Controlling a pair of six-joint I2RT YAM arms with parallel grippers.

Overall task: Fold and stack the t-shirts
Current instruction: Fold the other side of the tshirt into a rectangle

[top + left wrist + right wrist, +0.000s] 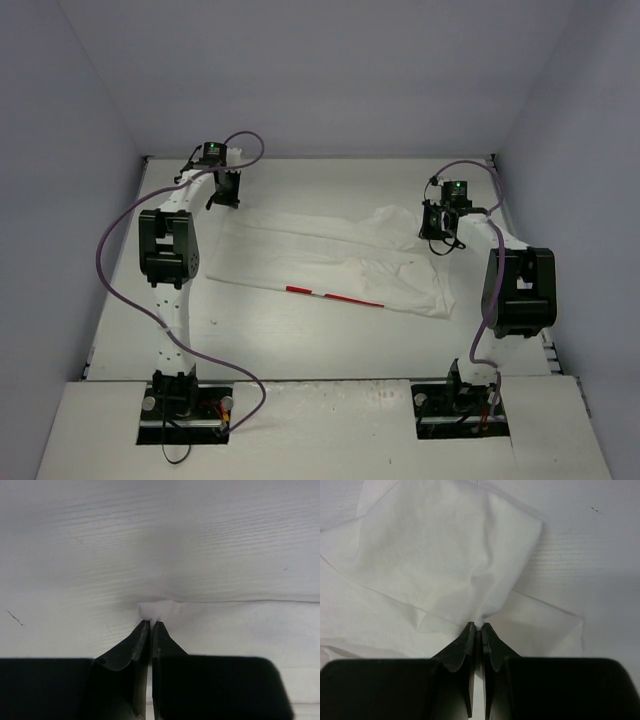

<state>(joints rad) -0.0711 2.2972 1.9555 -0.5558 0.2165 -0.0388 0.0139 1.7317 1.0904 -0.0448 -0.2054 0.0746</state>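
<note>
White t-shirt (340, 250), red print strip (332, 296)

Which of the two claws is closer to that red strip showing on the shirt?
The right gripper, slightly. It pinches the t-shirt just beyond the right end of the red print; the left gripper pinches the far left corner, farther off.

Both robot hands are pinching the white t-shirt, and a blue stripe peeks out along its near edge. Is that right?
Almost. The stripe is red, not blue; the top view shows it along the near edge of the t-shirt. The left gripper and the right gripper are both pinching the cloth.
</note>
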